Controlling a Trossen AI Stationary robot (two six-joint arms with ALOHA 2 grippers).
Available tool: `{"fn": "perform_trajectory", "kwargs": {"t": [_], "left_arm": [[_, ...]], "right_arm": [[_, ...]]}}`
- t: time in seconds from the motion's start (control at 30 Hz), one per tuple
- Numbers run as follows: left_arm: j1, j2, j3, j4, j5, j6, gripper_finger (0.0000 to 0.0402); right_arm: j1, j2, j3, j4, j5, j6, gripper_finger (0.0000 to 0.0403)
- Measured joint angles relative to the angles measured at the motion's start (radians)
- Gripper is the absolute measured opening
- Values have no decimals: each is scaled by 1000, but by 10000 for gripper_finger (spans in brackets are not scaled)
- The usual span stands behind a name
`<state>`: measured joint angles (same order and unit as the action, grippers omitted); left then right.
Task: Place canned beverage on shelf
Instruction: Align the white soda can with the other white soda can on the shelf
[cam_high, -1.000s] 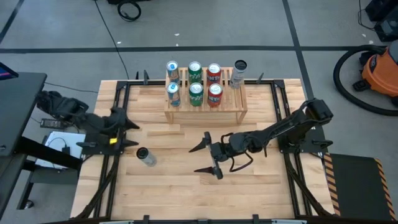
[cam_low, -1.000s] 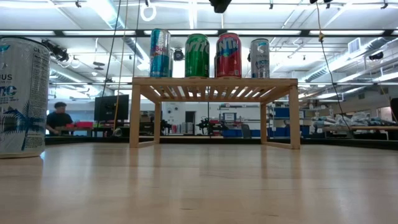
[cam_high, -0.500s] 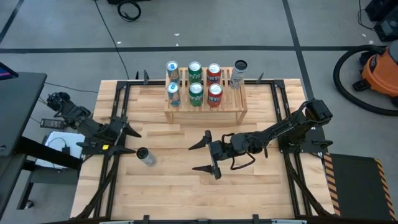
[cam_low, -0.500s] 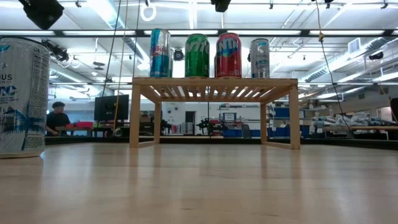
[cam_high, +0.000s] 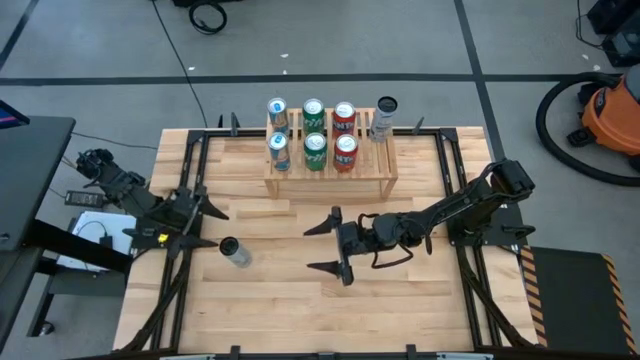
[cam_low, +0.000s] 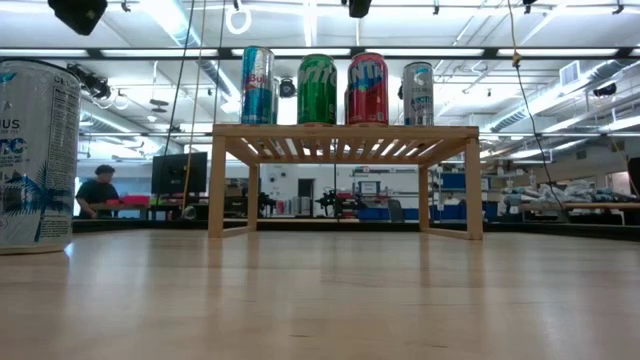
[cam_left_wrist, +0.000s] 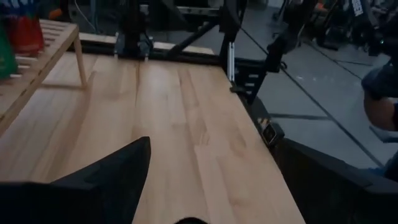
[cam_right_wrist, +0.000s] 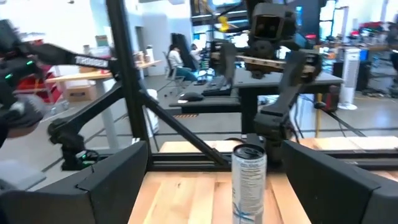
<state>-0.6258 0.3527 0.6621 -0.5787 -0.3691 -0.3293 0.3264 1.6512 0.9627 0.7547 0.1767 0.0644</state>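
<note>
Loose can (cam_high: 234, 252): standing on the table, off the shelf (cam_high: 330, 172). Right gripper (cam_high: 325, 246): gaping empty, facing it for pickup. Left gripper (cam_high: 201, 226): spread empty, waiting beside.

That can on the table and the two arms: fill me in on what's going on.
A white can stands alone on the table, not yet on the shelf, which already carries seven cans. The right end effector hovers open over mid-table, facing that can. The left end effector waits open at the table's left edge. Nothing is held.
</note>
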Motion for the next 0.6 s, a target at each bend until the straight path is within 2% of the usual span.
{"fn": "perform_trajectory", "kwargs": {"t": [0.2,0.6], "left_arm": [[0,0,0,-105,25,-41,348],[0,23,0,-268,25,-151,348]], "right_arm": [[0,0,0,0,70,65,377],[1,-1,0,22,66,75,377]]}}
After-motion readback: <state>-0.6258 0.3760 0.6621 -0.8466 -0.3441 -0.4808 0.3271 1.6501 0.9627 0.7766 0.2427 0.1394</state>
